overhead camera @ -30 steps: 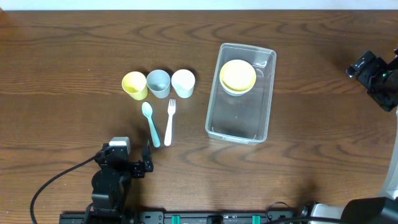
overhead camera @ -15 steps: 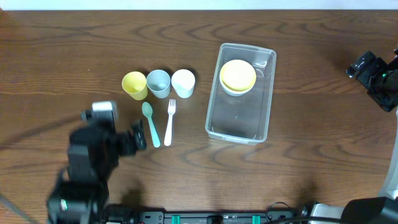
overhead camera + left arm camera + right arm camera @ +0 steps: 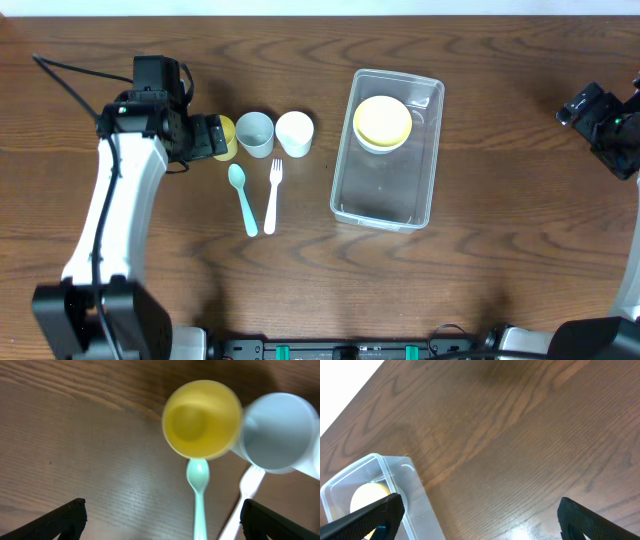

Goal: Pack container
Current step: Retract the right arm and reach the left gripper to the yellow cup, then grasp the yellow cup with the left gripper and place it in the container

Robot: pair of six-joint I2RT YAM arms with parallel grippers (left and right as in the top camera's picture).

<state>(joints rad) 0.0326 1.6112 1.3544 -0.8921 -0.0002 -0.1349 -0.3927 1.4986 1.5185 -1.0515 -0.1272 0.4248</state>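
The left tool [image 3: 205,137] hides most of the yellow cup [image 3: 228,134] overhead.

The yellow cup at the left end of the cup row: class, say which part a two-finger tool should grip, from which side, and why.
Likely best: grip the yellow cup by its rim wall, from above: one finger inside the open mouth, one outside on the side away from the blue cup. It stands upright, mouth up, and the blue cup crowds its other side.

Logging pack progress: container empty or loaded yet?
Partly loaded. The container holds a yellow bowl stacked on a white one at its far end; the cups, spoon and fork sit outside it.
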